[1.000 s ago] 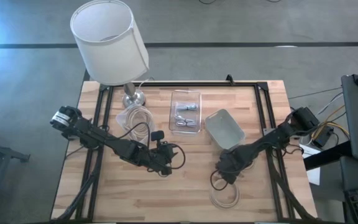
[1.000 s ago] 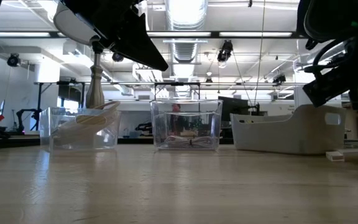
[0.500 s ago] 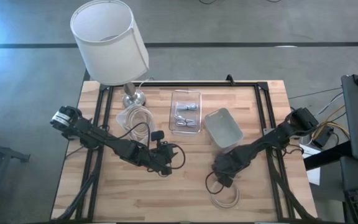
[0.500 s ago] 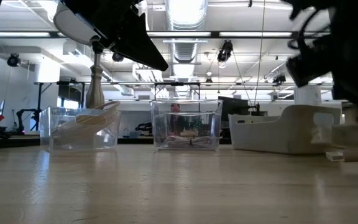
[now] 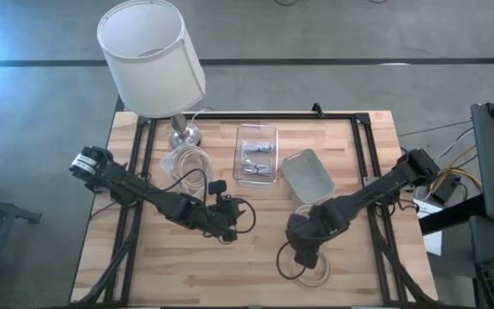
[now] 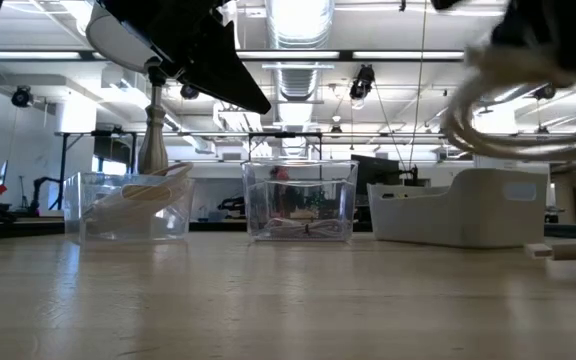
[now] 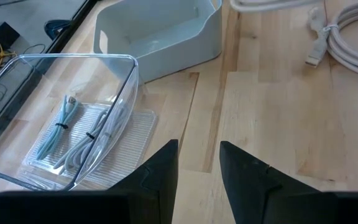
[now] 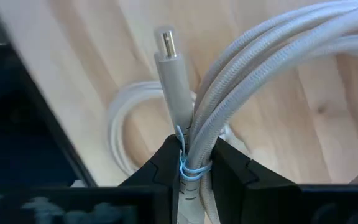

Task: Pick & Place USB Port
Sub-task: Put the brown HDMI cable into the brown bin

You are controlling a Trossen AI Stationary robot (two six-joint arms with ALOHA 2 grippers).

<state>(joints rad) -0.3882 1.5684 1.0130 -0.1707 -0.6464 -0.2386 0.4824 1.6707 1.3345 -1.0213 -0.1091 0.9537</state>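
Currently, the right gripper is clamping a coiled white cable at its tie. The left gripper is waiting, narrowly parted. Dangling loops are risking a snag.

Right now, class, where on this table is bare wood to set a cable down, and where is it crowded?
Bare: the table front left, and the patch between left gripper and right gripper. Crowded: the back, with lamp, clear tray and white bin.

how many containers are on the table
3, in a row behind the arms. A clear bin with a coiled cable by the lamp base, a clear bin with bundled cables mid-table, and an empty grey tub to its right.
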